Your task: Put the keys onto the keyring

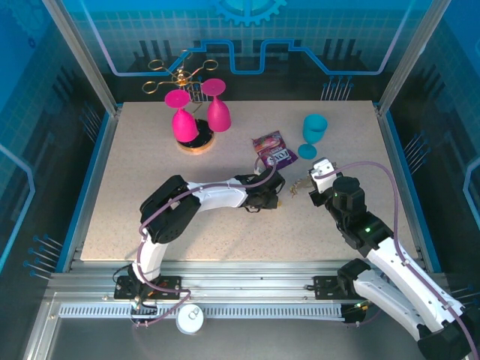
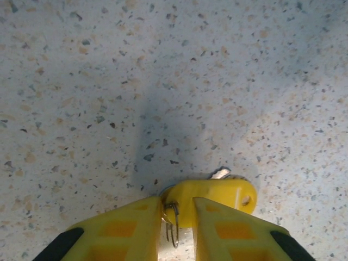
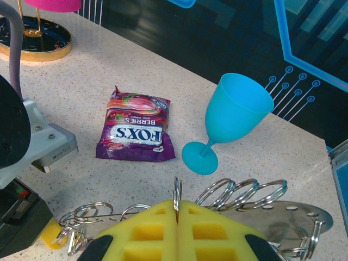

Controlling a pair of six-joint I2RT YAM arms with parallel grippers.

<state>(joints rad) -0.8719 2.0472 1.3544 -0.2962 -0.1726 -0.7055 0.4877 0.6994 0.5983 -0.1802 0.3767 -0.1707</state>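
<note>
Key [image 2: 220, 194] with yellow head not yet gripped by the left end effector [image 2: 178, 209], close over the surface [image 2: 163, 81]; keyring [image 3: 176, 190] pinched by its thin ring in the right end effector [image 3: 178, 211]. Threading is judged to be in hand; next, the key must be gripped and its hole aligned with the ring's gap.

R end effector [image 3: 177, 211]: yellow fingers pressed together, pinching a thin metal ring [image 3: 176, 194] edge-on at the tips. Linked rings [image 3: 239, 190] trail right to a silver plate [image 3: 288, 215]. More rings [image 3: 87, 213] + yellow key head [image 3: 51, 234] lie left. Ahead on tabletop [image 3: 81, 92]: purple candy pkt [image 3: 136, 128] slightly left, blue goblet [image 3: 236, 117] upright, slightly right.
</note>
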